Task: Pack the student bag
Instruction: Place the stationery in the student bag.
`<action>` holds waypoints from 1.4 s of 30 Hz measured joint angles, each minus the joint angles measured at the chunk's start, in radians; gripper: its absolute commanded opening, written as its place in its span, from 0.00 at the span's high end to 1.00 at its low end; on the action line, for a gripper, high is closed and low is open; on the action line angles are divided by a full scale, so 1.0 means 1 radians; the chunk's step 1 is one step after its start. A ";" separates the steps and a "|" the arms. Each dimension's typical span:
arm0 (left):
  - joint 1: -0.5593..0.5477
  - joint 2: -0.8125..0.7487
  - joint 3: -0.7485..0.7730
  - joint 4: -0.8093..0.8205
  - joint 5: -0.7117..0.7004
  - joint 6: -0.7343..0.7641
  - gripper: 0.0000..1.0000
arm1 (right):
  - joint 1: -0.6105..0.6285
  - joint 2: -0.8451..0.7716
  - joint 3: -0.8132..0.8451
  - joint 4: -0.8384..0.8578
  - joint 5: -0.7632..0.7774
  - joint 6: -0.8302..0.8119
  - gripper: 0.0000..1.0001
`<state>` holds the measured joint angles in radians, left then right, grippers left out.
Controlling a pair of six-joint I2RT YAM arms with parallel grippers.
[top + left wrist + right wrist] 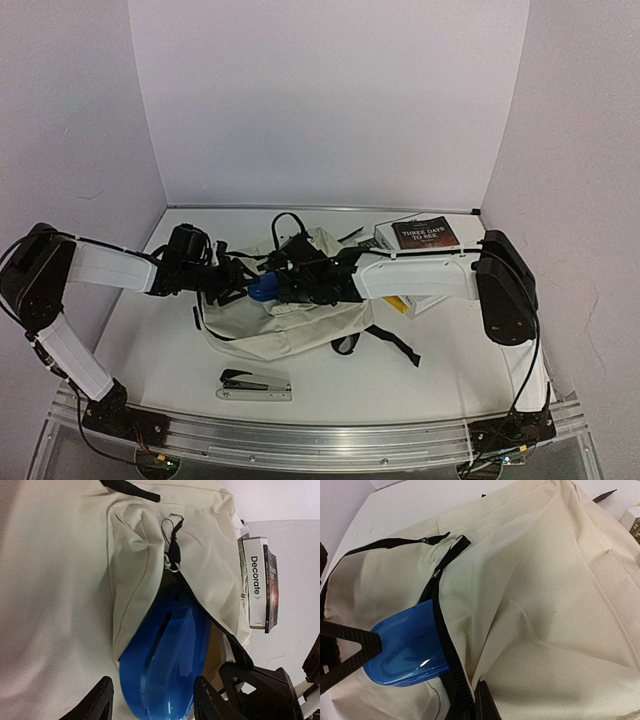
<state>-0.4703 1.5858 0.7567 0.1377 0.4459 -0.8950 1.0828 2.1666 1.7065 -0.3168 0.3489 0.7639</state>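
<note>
Left gripper (153,680) gapes round blue case (167,640), right gripper (470,704) seemingly clamps bag (545,605) at the zip.

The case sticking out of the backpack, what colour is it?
The case is glossy bright blue; the left wrist view shows it best.

White book (256,582), spine: "Decorate" in black letters, running along its length. Dark book (424,234), front cover: "THREE DAYS TO SEE" in pale capitals; the line beneath is too small to read.

One bag (290,325), case (263,288), stapler (255,385); two books (423,235)
</note>
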 measured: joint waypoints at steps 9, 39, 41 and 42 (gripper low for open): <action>-0.082 0.126 0.053 0.118 0.047 -0.085 0.68 | 0.000 0.000 -0.005 0.003 0.001 0.000 1.00; -0.137 0.327 0.196 0.214 0.035 -0.091 0.67 | -0.014 -0.008 -0.042 0.029 0.008 0.000 1.00; -0.146 0.342 0.210 0.219 0.041 -0.090 0.67 | -0.016 -0.014 -0.054 0.030 0.016 -0.001 1.00; -0.151 0.349 0.218 0.224 0.046 -0.091 0.67 | -0.018 -0.017 -0.061 0.031 0.021 -0.002 1.00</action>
<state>-0.6217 1.9348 0.9748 0.3616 0.4923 -0.9856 1.0652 2.1494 1.6460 -0.2862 0.3698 0.7618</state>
